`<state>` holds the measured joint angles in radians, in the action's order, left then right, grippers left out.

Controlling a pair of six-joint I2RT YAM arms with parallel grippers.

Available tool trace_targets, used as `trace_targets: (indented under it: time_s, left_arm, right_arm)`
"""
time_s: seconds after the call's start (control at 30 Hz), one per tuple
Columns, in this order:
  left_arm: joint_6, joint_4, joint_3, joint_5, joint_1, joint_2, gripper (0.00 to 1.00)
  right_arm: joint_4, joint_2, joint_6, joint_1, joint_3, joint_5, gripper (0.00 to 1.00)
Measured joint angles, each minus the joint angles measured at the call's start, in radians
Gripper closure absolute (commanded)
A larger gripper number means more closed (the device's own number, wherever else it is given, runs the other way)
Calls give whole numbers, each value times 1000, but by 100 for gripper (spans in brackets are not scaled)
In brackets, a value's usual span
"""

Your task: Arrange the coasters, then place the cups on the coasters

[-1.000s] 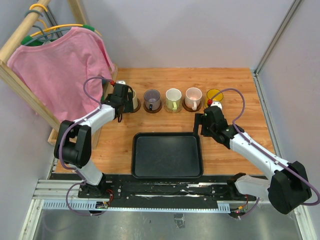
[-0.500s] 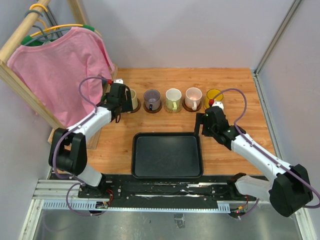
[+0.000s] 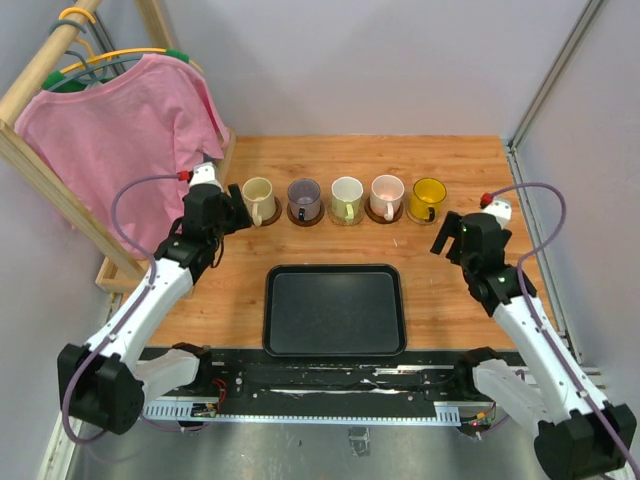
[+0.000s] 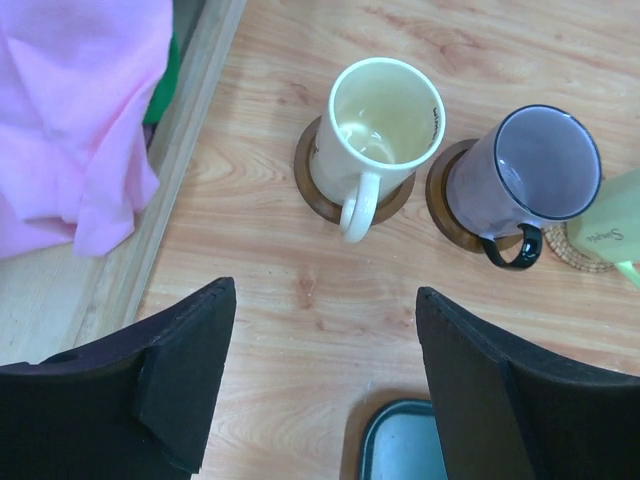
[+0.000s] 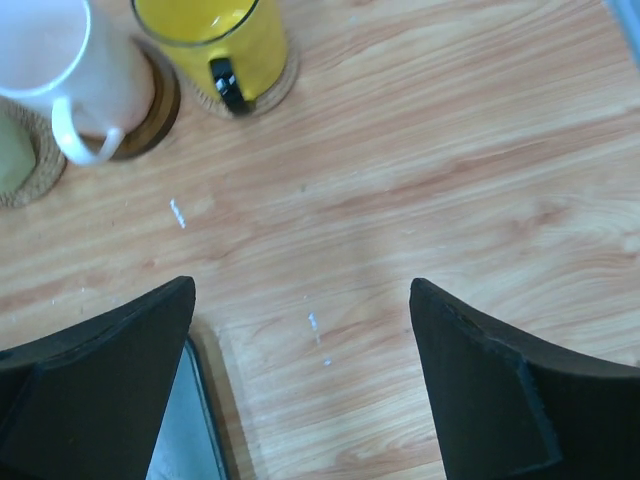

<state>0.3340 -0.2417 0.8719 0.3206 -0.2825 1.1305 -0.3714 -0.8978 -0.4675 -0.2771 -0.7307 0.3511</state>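
Five cups stand in a row at the back, each on its own coaster: cream (image 3: 258, 190), purple-grey (image 3: 304, 195), white with a yellow-green handle (image 3: 347, 192), pinkish white (image 3: 386, 190) and yellow (image 3: 428, 192). My left gripper (image 3: 232, 213) hovers open just left of and nearer than the cream cup (image 4: 385, 125), which sits on a dark coaster (image 4: 318, 195). Nothing is between its fingers (image 4: 325, 290). My right gripper (image 3: 444, 243) is open and empty (image 5: 300, 287), right of and nearer than the yellow cup (image 5: 215, 30), which rests on a tan coaster (image 5: 277, 84).
A black tray (image 3: 335, 270) lies between the arms, in front of the cup row. A pink shirt (image 3: 120, 140) hangs on a wooden rack at the left, close to my left arm. A wall panel bounds the table on the right.
Both arms have drawn back from the cups: the left gripper leftward off the cream cup, the right gripper rightward and up, away from the yellow cup. Both jaws opened slightly.
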Motion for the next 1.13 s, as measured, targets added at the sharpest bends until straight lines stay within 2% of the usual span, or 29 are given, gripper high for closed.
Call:
trace_targets:
  time_s: [0.17,0.33,0.47,0.73,1.13]
  left_arm:
    - [24,-10,-58,14,0,-146,16]
    - [39,-28,-86,23,0,-234,1]
    - [63,-69,-102,22,0,-264,0]
    - [132,-153,-105,42,0,-280,0]
    - [170,-172,-152,98,0,-343,0]
  right_arm:
    - [-15,166,-1,35,39,93,7]
    - [-37,314,0,35,66,183,2]
    - [-52,396,6,35,68,252,1]
    - [-95,365,11,35,68,289,2]
    - [-105,326,11,35,68,285,2]
